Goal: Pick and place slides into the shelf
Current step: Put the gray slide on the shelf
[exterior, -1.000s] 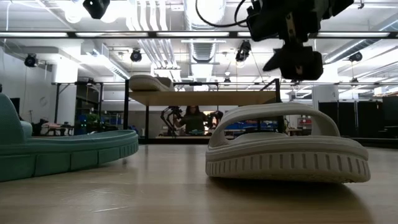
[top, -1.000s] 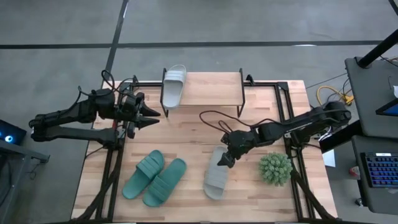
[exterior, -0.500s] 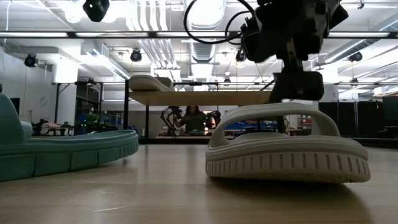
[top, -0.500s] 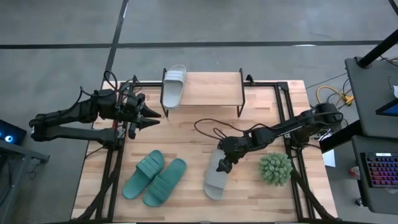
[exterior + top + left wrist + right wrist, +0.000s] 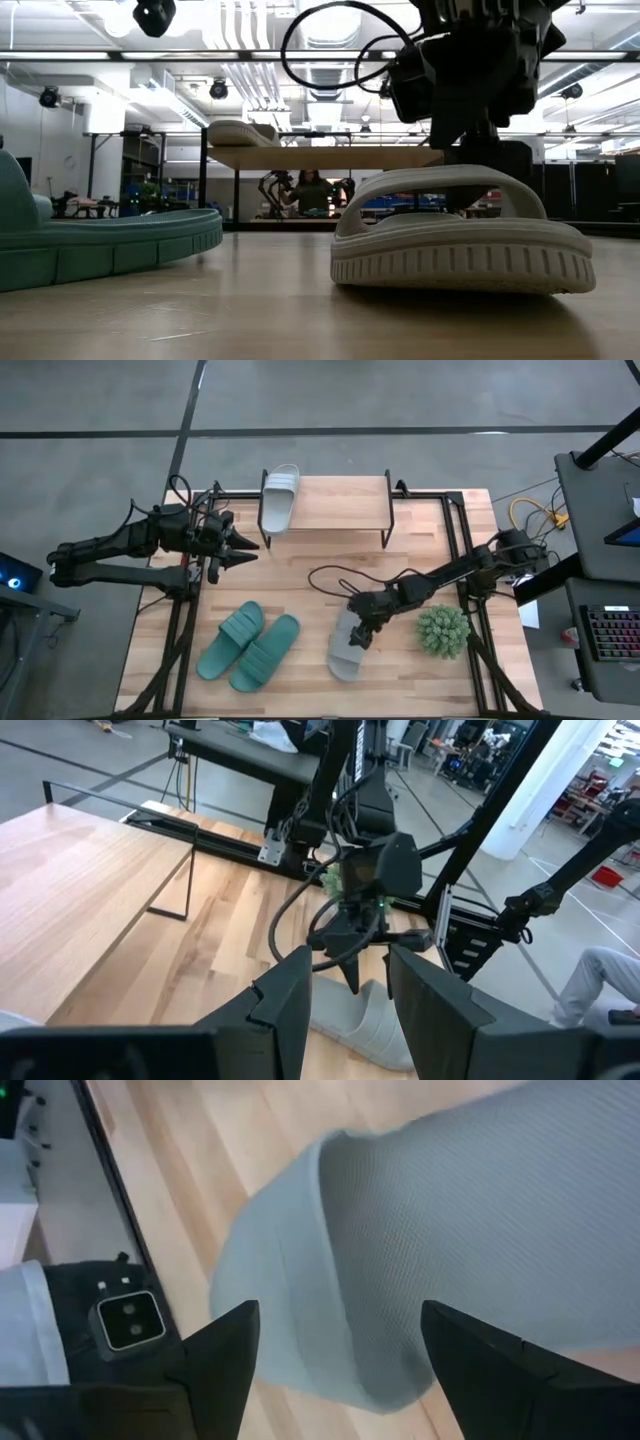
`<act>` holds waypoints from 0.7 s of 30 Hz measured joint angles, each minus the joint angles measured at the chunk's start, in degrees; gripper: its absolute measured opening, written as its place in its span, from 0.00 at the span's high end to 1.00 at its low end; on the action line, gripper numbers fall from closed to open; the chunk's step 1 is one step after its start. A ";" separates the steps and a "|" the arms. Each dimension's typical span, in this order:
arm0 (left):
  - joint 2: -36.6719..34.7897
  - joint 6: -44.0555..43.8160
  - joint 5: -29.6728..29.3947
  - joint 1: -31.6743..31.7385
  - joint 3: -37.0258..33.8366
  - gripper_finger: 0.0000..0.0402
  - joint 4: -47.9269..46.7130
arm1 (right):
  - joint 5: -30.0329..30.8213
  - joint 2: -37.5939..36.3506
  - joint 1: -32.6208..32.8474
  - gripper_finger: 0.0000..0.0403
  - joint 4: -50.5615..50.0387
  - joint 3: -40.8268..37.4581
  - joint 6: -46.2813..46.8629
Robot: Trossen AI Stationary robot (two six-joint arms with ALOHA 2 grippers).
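- The wooden table (image 5: 310, 575) carried everything, with both dark arms reaching in over it from opposite sides.
- The shelf (image 5: 335, 503) stood at the far edge of the table, its light wooden top raised on thin black legs; in the low view (image 5: 330, 157) it showed behind the nearer sandal.
- One pale grey sandal (image 5: 280, 498) lay on the shelf top at its left end, its far end hanging past the shelf's back edge.
- The pair of green sandals (image 5: 248, 645) lay side by side on the table near its front left, touching or nearly so, well apart from the shelf.
- The second pale grey sandal (image 5: 347, 647) lay flat on the table near the front middle, sole down and strap up (image 5: 462, 235).
- A spiky green plant ball (image 5: 442, 630) sat on the table just to the right of that sandal.
- The right gripper (image 5: 362, 634) hung right over the strap of the sandal on the table, its fingers (image 5: 225, 1355) spread wide on either side of the strap and not closed on it.
- The left gripper (image 5: 243, 547) waited above the table's left edge, in front of the shelf's left end, its fingers (image 5: 290, 1005) partly apart and holding nothing.
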 joint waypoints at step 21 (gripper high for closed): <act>1.14 0.53 0.00 0.04 -0.02 0.69 -0.13 | -1.58 0.45 1.37 0.48 1.61 0.24 -2.86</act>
